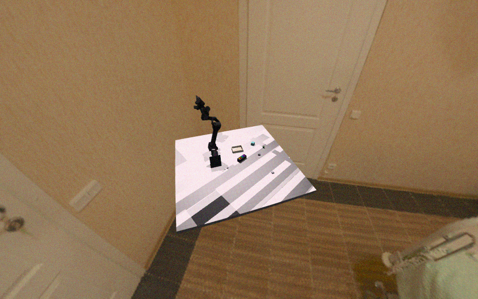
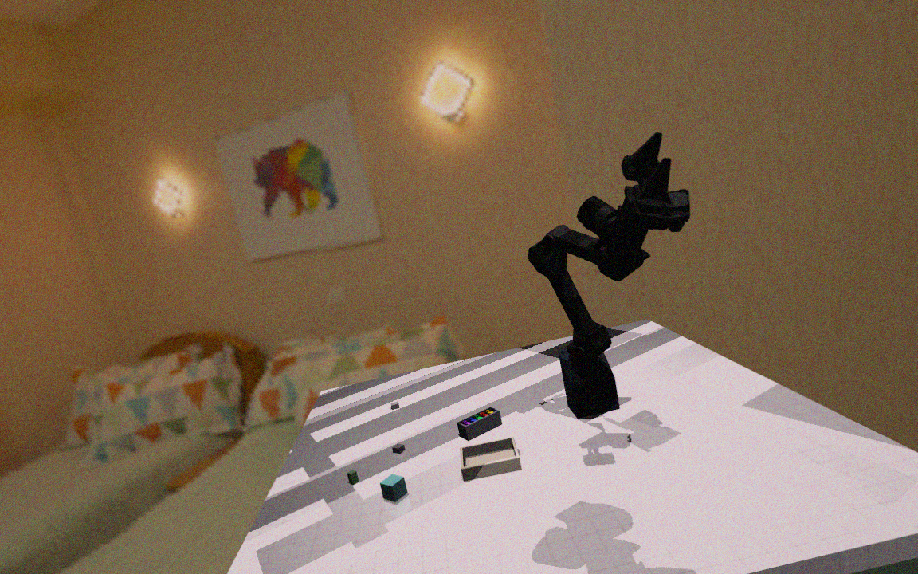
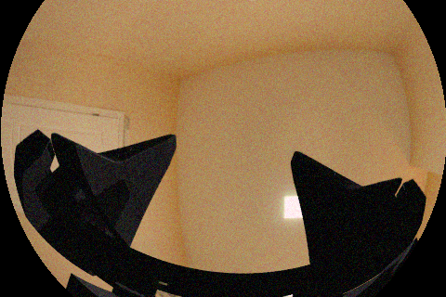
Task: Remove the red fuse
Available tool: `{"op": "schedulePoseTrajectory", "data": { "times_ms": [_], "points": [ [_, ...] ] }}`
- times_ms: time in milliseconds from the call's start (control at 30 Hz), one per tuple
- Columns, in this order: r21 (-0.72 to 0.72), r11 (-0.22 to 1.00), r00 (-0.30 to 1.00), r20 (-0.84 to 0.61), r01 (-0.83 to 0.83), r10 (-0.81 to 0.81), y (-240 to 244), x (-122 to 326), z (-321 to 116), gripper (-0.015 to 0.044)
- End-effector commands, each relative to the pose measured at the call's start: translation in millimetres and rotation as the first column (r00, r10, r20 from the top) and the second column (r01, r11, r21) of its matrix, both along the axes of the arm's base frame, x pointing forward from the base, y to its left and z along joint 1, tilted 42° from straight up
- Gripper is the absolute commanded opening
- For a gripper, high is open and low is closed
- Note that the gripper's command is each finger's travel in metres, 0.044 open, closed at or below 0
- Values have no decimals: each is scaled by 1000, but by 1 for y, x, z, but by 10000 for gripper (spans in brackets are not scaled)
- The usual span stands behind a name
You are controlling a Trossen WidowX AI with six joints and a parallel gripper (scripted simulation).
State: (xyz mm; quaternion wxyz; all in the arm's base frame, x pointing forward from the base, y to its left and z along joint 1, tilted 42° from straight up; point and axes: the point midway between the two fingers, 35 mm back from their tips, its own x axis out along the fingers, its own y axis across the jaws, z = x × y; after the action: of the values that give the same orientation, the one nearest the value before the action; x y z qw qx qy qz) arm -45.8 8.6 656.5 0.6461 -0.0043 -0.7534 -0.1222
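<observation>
Gripper (image 1: pixel 196 101) (image 2: pixel 651 153) (image 3: pixel 236 150) fingers stand wide apart with nothing between them, pointing upward, high above the worktop (image 1: pixel 200 182) (image 2: pixel 726 457). Behind them rises a black jointed arm (image 1: pixel 214 133) (image 2: pixel 567 292), its base standing on the white, shadow-striped worktop. Near the base sits a dark fuse block (image 1: pixel 241 158) (image 2: pixel 479 425) with a row of coloured fuses along its top, the red fuse (image 2: pixel 485 414) among them. Just beside the block is a shallow beige tray (image 1: pixel 237 151) (image 2: pixel 492 469), open-topped. Farther out lies a teal cube (image 1: pixel 252 143) (image 2: pixel 393 488), near a smaller green block (image 1: pixel 263 146) (image 2: pixel 352 477).
</observation>
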Motion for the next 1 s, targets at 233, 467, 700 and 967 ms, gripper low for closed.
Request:
{"op": "schedulePoseTrajectory", "data": {
  "times_ms": [233,467,700,967],
  "points": [
    [-174,985,993,109,-16,35,57,-25,-5,190],
    [-487,873,978,169,-27,124,158,-38,-30,69],
    [-774,628,979,63,-75,195,260,-10,-78,69],
    [-928,269,964,-225,-257,143,348,65,-154,69]
  ]
}}
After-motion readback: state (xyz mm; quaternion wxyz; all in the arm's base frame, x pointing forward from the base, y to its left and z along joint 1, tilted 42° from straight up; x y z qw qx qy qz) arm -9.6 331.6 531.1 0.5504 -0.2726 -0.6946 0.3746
